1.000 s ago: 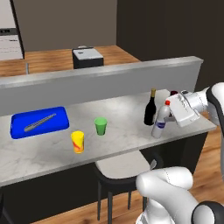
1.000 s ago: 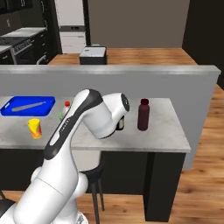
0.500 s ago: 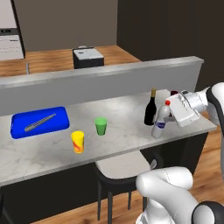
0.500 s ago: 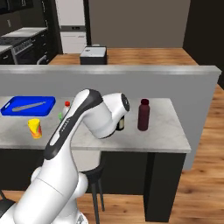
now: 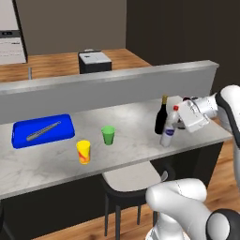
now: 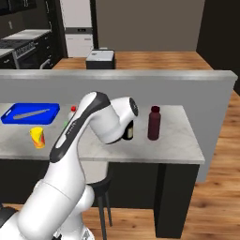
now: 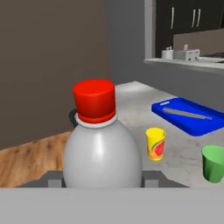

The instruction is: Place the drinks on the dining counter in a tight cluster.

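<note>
small pale red-capped bottle (image 5: 168,132) tilted on the marble bench (image 5: 56,159), we see it pinched between our fingers (image 7: 53,176), dark wine bottle (image 5: 161,118) just beside it, maroon bottle (image 6: 153,123) near, green cup (image 5: 108,135), yellow cup (image 5: 83,152), blue tray (image 5: 42,131) well apart

I count three bottles: wine bottle (image 5: 161,117); maroon bottle (image 6: 153,123); pale bottle (image 5: 169,129); two cups: yellow cup (image 5: 83,152); green cup (image 5: 108,135); one blue tray (image 5: 18,129).

Even, diffuse rendered lighting — no glare; soft shadows under the dining counter (image 5: 140,140); background dim; edges slightly soft throughout.
</note>
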You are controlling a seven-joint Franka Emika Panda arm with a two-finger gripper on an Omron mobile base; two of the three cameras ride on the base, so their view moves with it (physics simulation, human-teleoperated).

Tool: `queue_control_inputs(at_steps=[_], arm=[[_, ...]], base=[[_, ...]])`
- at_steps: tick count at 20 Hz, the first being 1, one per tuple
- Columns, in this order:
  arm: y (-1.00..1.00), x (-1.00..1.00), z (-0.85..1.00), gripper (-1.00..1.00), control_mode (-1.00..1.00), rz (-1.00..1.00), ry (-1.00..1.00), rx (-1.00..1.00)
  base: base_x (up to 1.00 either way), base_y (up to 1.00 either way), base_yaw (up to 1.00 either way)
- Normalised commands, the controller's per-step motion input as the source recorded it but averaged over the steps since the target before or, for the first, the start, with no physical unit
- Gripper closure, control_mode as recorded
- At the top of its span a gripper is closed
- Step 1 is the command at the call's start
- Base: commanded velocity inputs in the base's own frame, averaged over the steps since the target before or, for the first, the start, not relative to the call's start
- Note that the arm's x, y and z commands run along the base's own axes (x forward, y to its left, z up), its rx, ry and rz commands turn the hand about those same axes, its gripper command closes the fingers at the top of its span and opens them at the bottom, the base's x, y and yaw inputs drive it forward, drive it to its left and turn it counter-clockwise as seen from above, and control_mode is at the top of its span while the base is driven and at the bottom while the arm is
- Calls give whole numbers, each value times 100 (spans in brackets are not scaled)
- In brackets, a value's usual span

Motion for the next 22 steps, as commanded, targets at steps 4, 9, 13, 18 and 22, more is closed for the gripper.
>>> queue_control_inputs(at_steps=[4, 9, 13, 18, 22], arm=[[7, 42, 25, 100, -100, 0, 29, -7], [17, 34, 30, 100, -100, -1, 36, -15], [1, 34, 1, 100, -100, -10, 7, -18], [0, 38, 0, 100, -100, -17, -4, -8], [0, 22, 0, 100, -100, -21, -15, -1]], base=[[0, 0, 0], [0, 0, 0], [0, 0, 0], [0, 0, 0], [0, 0, 0]])
